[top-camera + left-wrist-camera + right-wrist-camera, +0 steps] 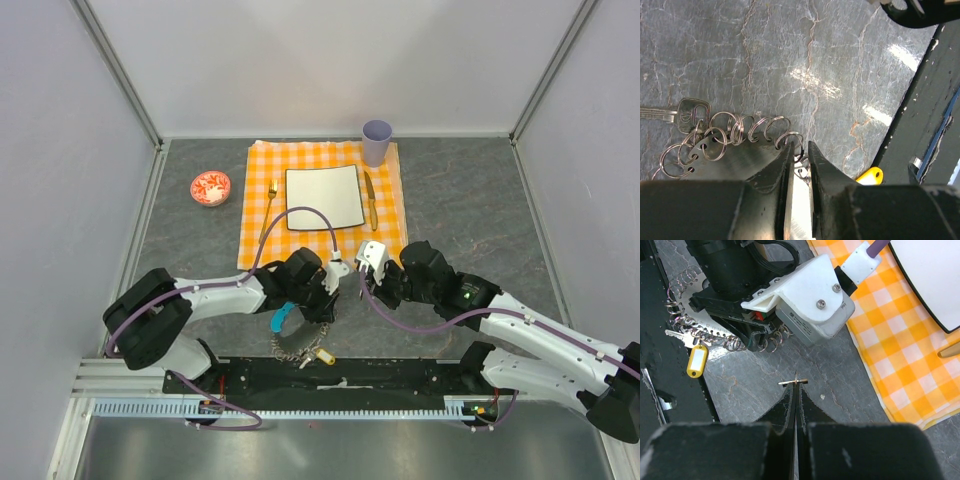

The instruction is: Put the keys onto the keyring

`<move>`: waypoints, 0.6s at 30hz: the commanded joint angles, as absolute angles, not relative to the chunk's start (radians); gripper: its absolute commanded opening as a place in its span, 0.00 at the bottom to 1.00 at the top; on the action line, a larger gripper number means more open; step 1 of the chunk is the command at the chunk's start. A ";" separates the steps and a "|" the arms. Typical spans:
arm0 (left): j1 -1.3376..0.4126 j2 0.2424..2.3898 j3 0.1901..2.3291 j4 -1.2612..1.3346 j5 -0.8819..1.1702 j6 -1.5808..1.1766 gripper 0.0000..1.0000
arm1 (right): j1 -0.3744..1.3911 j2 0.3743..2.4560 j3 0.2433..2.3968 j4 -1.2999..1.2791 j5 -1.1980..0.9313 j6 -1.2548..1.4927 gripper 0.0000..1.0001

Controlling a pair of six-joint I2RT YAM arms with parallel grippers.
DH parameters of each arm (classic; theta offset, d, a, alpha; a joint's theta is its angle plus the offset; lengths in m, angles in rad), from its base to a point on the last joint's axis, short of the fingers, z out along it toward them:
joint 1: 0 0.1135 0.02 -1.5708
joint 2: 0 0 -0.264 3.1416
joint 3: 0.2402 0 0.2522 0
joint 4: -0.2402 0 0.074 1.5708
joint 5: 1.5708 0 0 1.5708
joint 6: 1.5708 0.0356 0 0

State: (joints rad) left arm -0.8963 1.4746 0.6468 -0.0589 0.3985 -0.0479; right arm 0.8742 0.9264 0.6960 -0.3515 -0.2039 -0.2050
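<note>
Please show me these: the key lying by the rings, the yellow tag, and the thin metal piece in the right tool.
key by the rings (693, 113), left wrist view, on its flat head.
yellow tag (697, 360), right wrist view, on its white label.
thin metal piece (792, 383), right wrist view, on its narrow edge.

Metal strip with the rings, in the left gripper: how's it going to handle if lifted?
The metal strip looks like rigid sheet metal, so it probably won't flex. The rings hang loose through its holes and, with the key and yellow tag, will likely swing and shift the load. Its polished face may slip in the left gripper.
</note>
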 commanded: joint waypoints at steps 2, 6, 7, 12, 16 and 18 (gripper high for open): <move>-0.902 1.491 0.692 -0.077 0.400 -0.049 0.22 | 0.873 0.916 0.695 -0.313 -0.209 -0.195 0.00; -0.902 1.496 0.692 -0.081 0.394 -0.055 0.22 | 0.873 0.910 0.695 -0.316 -0.212 -0.198 0.00; -0.903 1.496 0.693 -0.080 0.396 -0.055 0.22 | 0.873 0.910 0.695 -0.313 -0.213 -0.196 0.00; -0.904 1.505 0.693 -0.081 0.402 -0.061 0.19 | 0.873 0.913 0.696 -0.314 -0.218 -0.195 0.00; -0.905 1.509 0.695 -0.083 0.403 -0.066 0.11 | 0.873 0.911 0.693 -0.313 -0.218 -0.196 0.00; -0.904 1.496 0.693 -0.083 0.399 -0.067 0.02 | 0.873 0.910 0.693 -0.313 -0.222 -0.193 0.00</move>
